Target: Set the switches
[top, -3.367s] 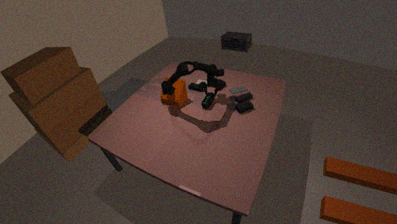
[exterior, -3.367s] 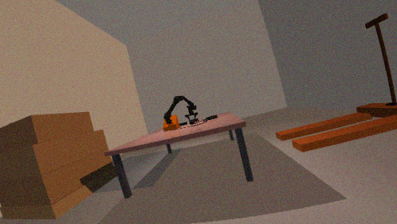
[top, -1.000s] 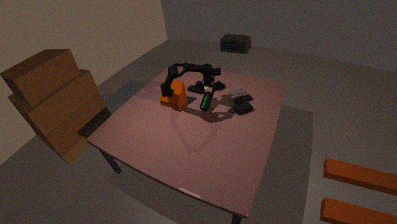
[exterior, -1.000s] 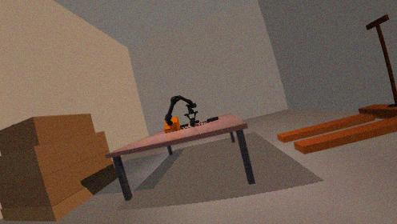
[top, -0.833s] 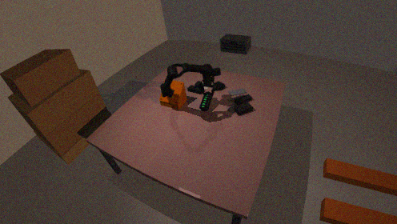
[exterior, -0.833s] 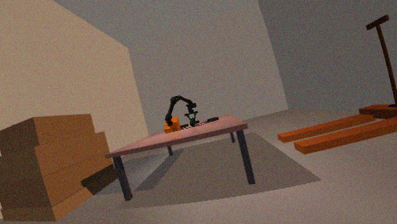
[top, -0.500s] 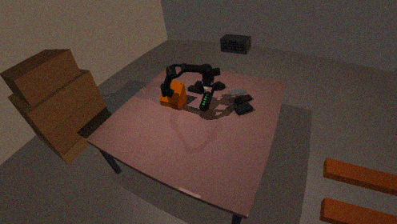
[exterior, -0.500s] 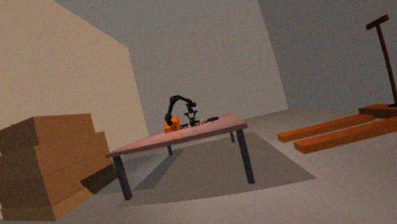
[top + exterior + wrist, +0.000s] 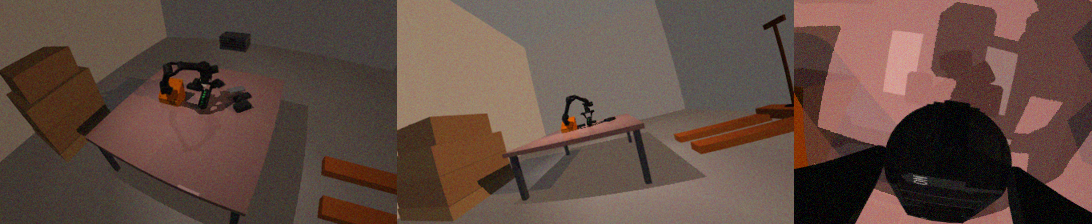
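Note:
The dark controller unit (image 9: 204, 98) (image 9: 590, 120) (image 9: 949, 135) hangs upright on end, held below the arm. In the top view its row of green-marked switches faces the camera. In the wrist view its rounded near end fills the middle, with small "ON" lettering low on the face. My gripper (image 9: 205, 86) (image 9: 588, 116) (image 9: 947, 165) is shut on the unit, one black finger against each side. Individual switch positions are too small and dark to read. The underside label is hidden. Whether the unit's lower end touches the bench cannot be told.
Dark modules (image 9: 242, 106) and a pale grey part (image 9: 236, 90) lie beyond the unit on the pink bench (image 9: 172, 152) (image 9: 557, 143). The orange base block (image 9: 172, 96) (image 9: 568, 125) stands close beside the arm. Arm shadows cross the bench under the unit.

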Controlling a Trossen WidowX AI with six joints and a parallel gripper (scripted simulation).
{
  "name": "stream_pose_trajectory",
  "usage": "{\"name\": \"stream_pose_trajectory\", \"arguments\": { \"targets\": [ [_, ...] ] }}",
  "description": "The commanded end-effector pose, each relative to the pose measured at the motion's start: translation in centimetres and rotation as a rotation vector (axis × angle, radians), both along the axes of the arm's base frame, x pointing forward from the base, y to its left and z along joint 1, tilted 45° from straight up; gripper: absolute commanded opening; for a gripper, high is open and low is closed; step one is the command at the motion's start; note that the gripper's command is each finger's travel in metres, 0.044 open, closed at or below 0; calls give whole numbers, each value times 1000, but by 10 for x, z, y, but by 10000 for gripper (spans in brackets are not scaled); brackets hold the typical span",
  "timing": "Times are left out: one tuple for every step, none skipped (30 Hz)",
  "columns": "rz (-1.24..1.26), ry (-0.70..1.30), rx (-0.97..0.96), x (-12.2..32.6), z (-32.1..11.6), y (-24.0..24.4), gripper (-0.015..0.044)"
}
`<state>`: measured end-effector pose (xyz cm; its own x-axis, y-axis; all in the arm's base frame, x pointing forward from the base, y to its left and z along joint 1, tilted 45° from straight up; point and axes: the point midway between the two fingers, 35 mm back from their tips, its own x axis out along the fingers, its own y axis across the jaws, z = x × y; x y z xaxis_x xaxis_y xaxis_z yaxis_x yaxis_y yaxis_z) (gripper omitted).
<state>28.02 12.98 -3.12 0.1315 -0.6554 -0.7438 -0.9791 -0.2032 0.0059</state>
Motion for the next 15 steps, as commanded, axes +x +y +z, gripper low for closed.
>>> {"name": "stream_pose_trajectory", "arguments": {
  "targets": [
    [6,2,6,0,6,-1,335],
    [6,2,8,1,6,-1,335],
    [6,3,10,1,7,-1,335],
    [6,3,11,1,8,-1,335],
    [6,3,13,1,8,-2,335],
    [6,4,15,1,9,-2,335],
    [6,4,17,1,10,-2,335],
    [6,5,18,1,10,-2,335],
    [6,5,20,1,11,-2,335],
    [6,5,22,1,12,-3,335],
    [6,6,23,1,12,-3,335],
    [6,6,25,1,13,-3,335],
    [6,6,26,1,13,-3,335],
    [6,7,28,1,14,-3,335],
    [6,7,30,1,15,-4,335]
  ]
}}
